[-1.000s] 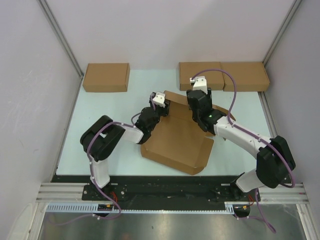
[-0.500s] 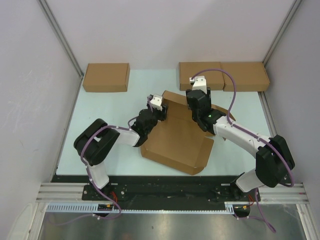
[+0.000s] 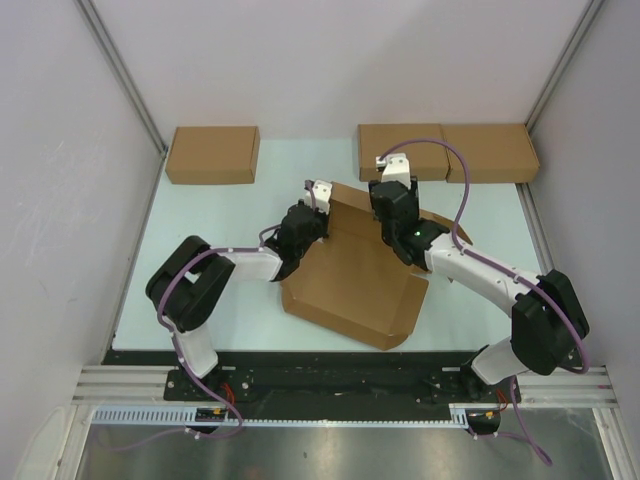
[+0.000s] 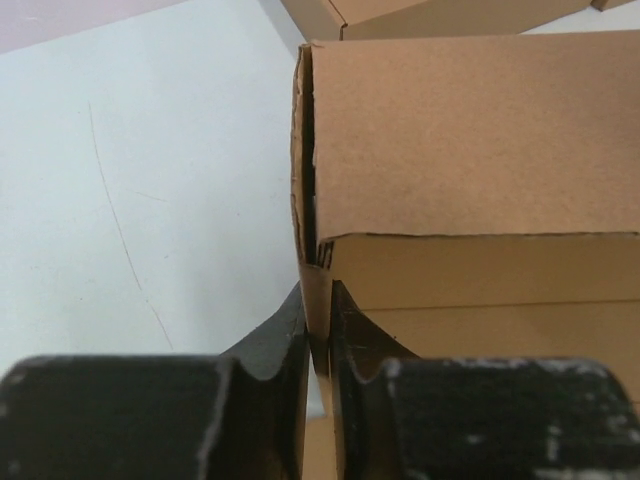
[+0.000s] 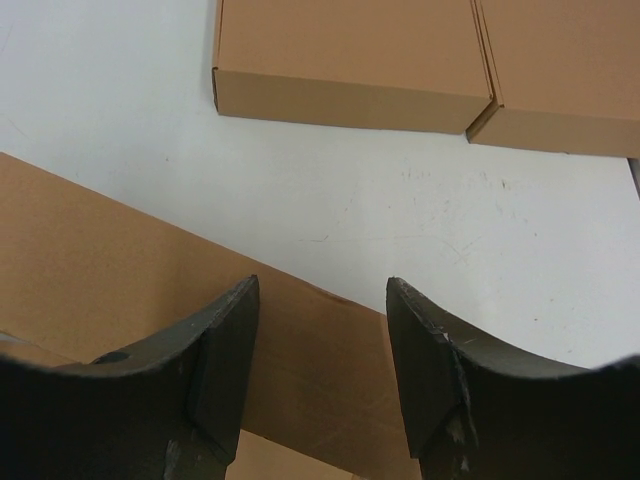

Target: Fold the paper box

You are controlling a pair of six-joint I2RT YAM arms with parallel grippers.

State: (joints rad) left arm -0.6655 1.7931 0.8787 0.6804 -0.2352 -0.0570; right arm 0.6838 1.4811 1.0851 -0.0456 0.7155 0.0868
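Brown corrugated cardboard is seen at the middle of the pale table [image 3: 215,250], where the paper box [image 3: 352,282] lies partly folded between the two arms, its near panel flat and its far side turned up. The left end of that upturned side is gripped by the left pincer [image 4: 318,310], whose dark fingers [image 4: 270,350] are clenched on a thin cardboard edge, as shown in the left wrist view. The right pincer [image 5: 320,300] is held released over the far side of the paper box, its fingers spread wide with only cardboard and bare table seen between them. Three closed boxes are ranged along the far edge of the table: one box [image 3: 212,154] at the left, another box [image 3: 400,151] and a third box [image 3: 490,152] touching side by side at the right, all apart from the paper box.
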